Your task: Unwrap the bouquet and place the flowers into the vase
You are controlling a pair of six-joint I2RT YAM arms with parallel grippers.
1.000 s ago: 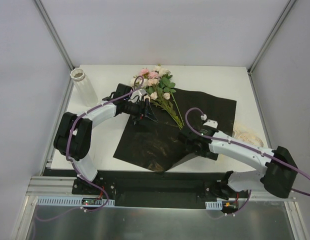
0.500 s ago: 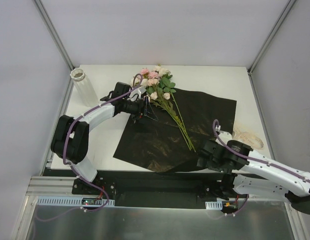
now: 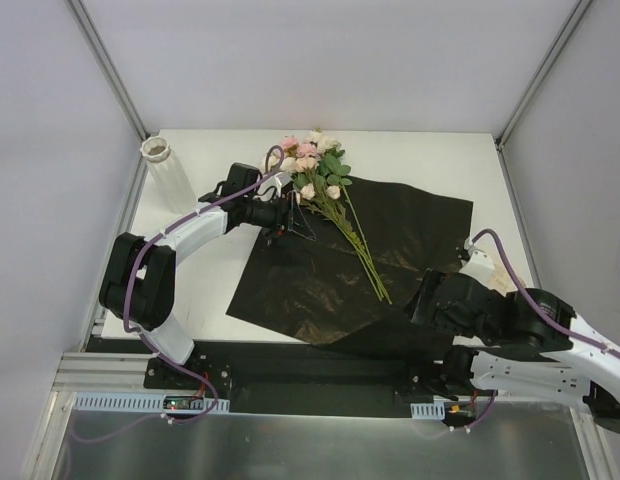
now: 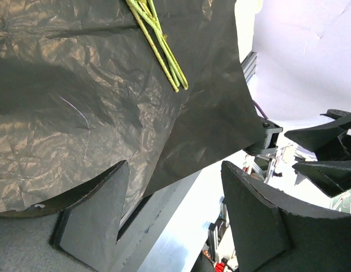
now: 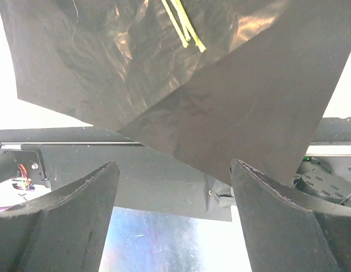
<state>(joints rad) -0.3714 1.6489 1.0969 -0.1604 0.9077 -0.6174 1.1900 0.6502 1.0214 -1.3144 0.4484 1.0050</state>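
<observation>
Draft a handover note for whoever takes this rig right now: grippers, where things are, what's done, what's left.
Left gripper: open, empty, next to the leafy stems just below the blooms.
Right gripper: open, empty, at the near edge of the table, facing the overhanging paper corner.
Flowers: lying loose on the black paper, which is spread open mid-table.
Vase: far-left corner, no flowers in it.
Done: paper opened out.
Left: grasp the stems, carry the flowers to the vase, put them in.

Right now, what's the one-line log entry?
paper: spread open | flowers: lying on paper | vase: far left | left gripper: open | right gripper: open
</observation>
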